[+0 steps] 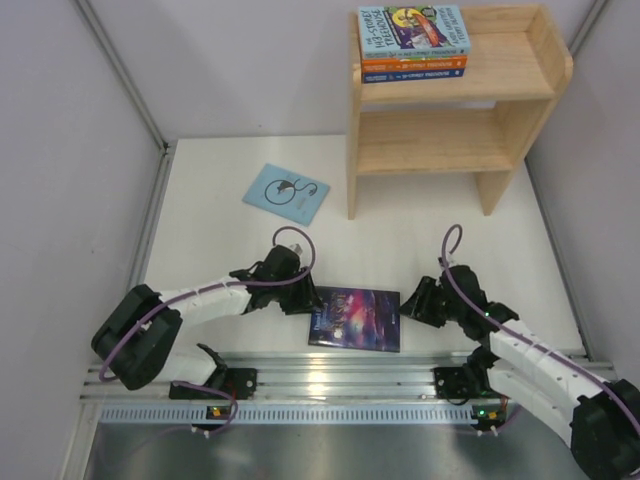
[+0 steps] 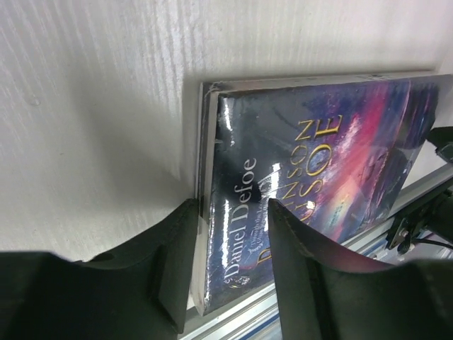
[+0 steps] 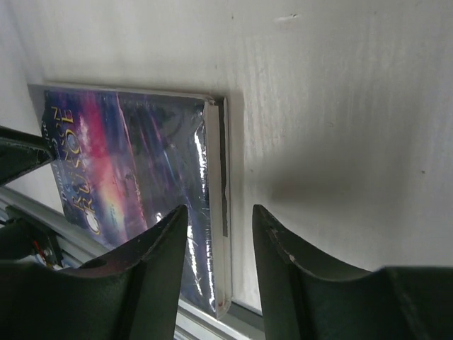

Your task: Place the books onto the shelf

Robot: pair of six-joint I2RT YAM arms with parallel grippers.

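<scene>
Paperbacks lie in three spots. Left of centre in the top view, the pale blue book (image 1: 286, 193) rests flat on the white table (image 1: 220, 250), cover up and turned at an angle, apart from both arms. Below it, the left gripper (image 1: 303, 298) sits low at the left edge of the galaxy-cover book (image 1: 355, 318), which lies flat just above the metal rail (image 1: 330, 372) along the bottom of the frame. In the left wrist view its jaws stand spread, one finger (image 2: 173, 276) outside the book's edge and the other over the cover; whether either pad presses on the book I cannot tell. The right gripper (image 1: 412, 305) sits at the book's right edge, and the right wrist view shows its jaws likewise spread, straddling that edge. In the upper right stands the wooden shelf (image 1: 430, 150). On the left of its top level is a stack of three: the light blue book (image 1: 413, 28) on top, the orange book (image 1: 413, 62) beneath it, and the dark blue book (image 1: 413, 74) at the bottom
</scene>
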